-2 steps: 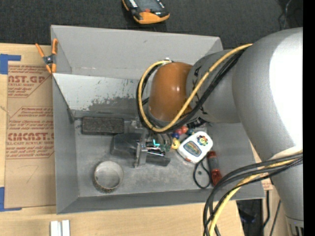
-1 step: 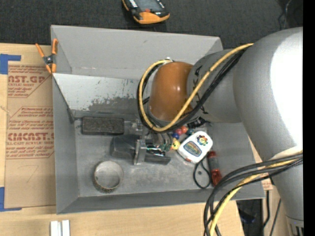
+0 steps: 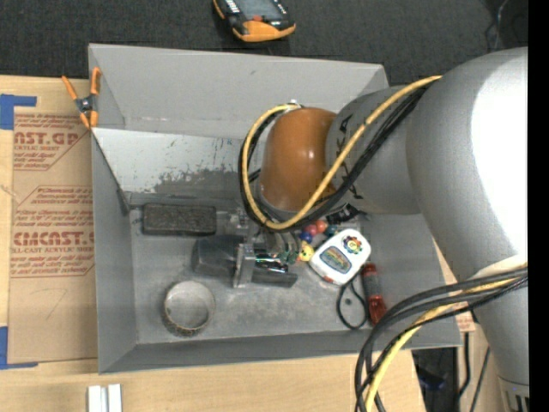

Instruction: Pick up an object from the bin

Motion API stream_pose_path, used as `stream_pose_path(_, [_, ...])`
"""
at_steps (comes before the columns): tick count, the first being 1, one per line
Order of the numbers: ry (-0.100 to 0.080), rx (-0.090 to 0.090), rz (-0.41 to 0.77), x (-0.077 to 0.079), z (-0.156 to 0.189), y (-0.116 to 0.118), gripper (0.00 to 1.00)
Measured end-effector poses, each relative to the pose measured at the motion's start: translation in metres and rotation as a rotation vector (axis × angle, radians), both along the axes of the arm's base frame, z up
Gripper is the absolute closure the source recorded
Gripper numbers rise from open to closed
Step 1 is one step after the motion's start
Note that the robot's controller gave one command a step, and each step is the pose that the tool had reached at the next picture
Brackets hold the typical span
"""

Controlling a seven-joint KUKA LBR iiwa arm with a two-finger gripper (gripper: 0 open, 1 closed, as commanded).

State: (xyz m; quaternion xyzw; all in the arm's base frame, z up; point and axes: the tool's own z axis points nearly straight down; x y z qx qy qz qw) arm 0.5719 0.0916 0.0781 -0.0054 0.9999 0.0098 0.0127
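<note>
Seen from above, a grey metal bin [image 3: 120, 316] holds a shallow round tin [image 3: 189, 305] at its near left. Above the tin lies a dark oblong block [image 3: 178, 219], and up and right of the tin is a dark grey lump [image 3: 214, 254]. Just right of that lump the end effector [image 3: 256, 266] sits low; whether it is wide or narrow cannot be told. Farther right of the tin lies a white toy with coloured buttons [image 3: 341, 256]. The lump might be nudged aside rather than gripped. The arm [image 3: 412, 170] reaches in from the right, its wrist bent steeply down.
</note>
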Motion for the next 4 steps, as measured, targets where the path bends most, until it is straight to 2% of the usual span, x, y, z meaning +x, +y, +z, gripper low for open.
stream_pose_path(1, [-0.012,0.008,-0.013,-0.006,-0.005,-0.009,1.00])
stream_pose_path(3, [-0.006,0.005,-0.026,-0.004,-0.007,-0.005,1.00])
stream_pose_path(4, [-0.011,0.006,-0.018,-0.014,0.225,0.033,1.00])
